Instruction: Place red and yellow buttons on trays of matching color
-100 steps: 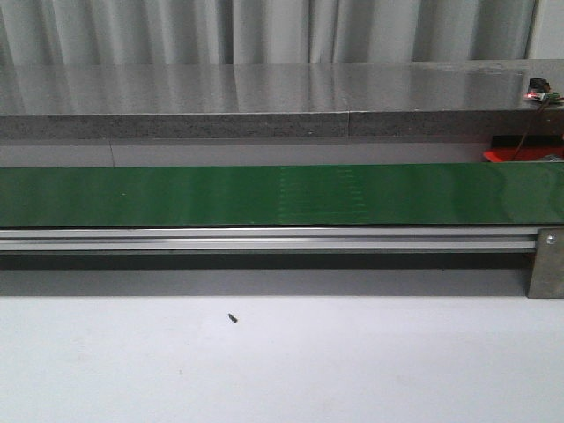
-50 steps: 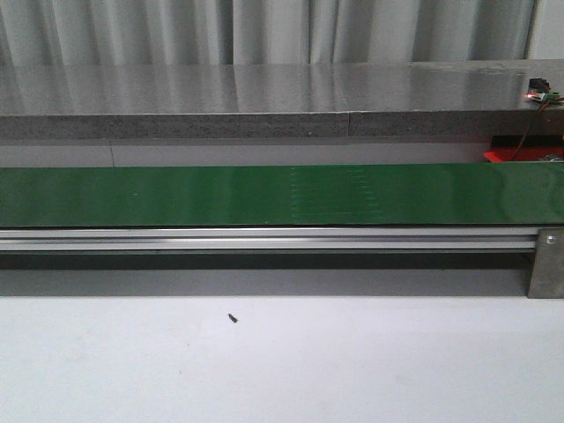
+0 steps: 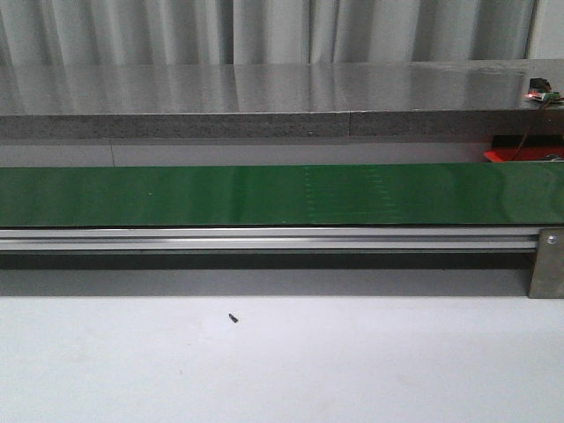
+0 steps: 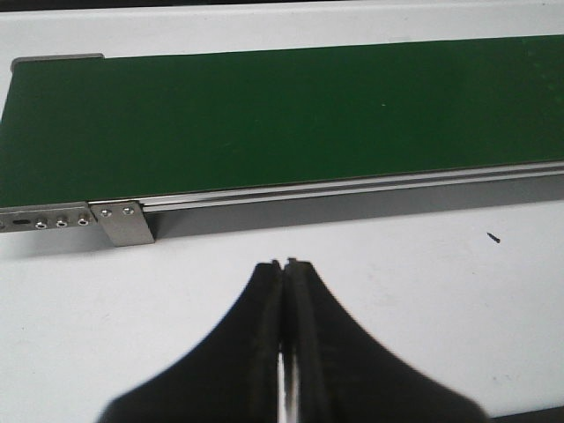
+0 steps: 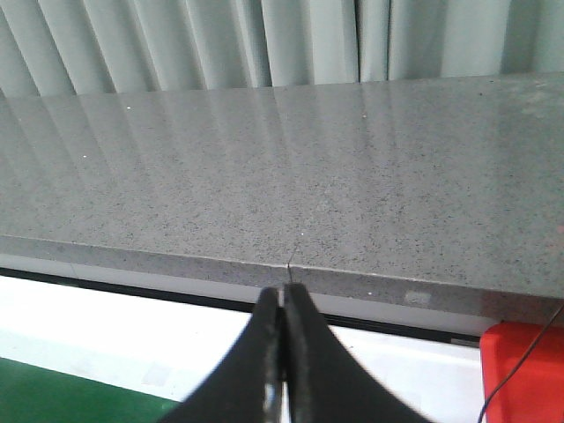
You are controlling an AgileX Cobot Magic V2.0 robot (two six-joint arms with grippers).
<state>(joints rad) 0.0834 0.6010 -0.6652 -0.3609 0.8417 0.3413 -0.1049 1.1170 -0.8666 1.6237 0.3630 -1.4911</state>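
No button shows in any view, and no yellow tray is in sight. A red tray [image 3: 522, 153] peeks out at the far right behind the green conveyor belt [image 3: 264, 195]; its corner [image 5: 522, 370] also appears in the right wrist view. My left gripper [image 4: 284, 264] is shut and empty over the white table, short of the belt's end [image 4: 53, 132]. My right gripper [image 5: 283, 293] is shut and empty, held above the white strip beyond the belt, facing the grey stone counter [image 5: 291, 176]. Neither gripper appears in the front view.
The belt's aluminium rail [image 3: 264, 239] runs along its near side, with a metal bracket [image 3: 546, 263] at the right. A small dark speck [image 3: 233, 318] lies on the white table. A thin cable [image 3: 533, 119] and a small circuit board [image 3: 539, 89] sit on the counter's right end.
A faint patch of marks on the belt has drifted to the right across the frames. Nothing else in the front view has moved.
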